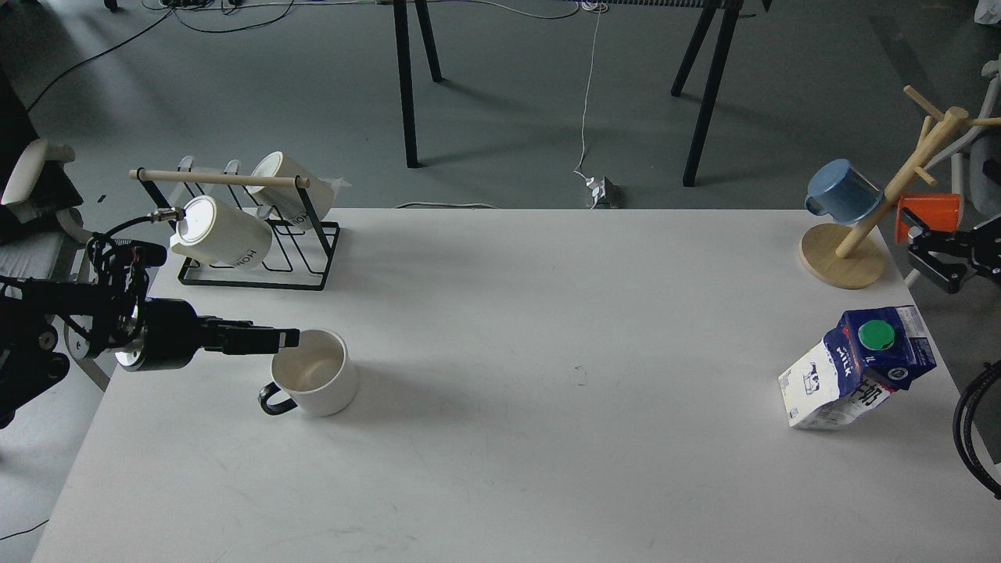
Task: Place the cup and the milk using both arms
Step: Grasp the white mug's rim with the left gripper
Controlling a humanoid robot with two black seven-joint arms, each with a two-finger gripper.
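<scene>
Head view: the white tabletop (500,375) fills most of the frame, and places below are given relative to the cup (314,382). The cup stands upright on the near-left part of the tabletop, its black loop handle pointing toward the camera and left, its cream inside open to view. The left claw (285,338) comes in from the left and ends at the cup's far-left rim; its fingers appear as one dark bar, so I cannot tell whether they are spread or closed, nor whether they touch the rim. Behind the cup, toward the far-left corner, a black wire rack (262,254) with a wooden bar holds two white lettered mugs (221,231) lying tilted. Well apart from the cup, far to its right near the right edge, the milk (856,367) stands on the tabletop, seen from above and leaning in this view, green cap up. Beyond the milk, at the far-right corner, a wooden mug tree (848,250) carries a blue mug (843,191). The right claw (934,258) hangs off the right edge, just right of the mug tree, with an orange object (929,213) behind it; its fingers stand apart with nothing between them, clear of the milk.
</scene>
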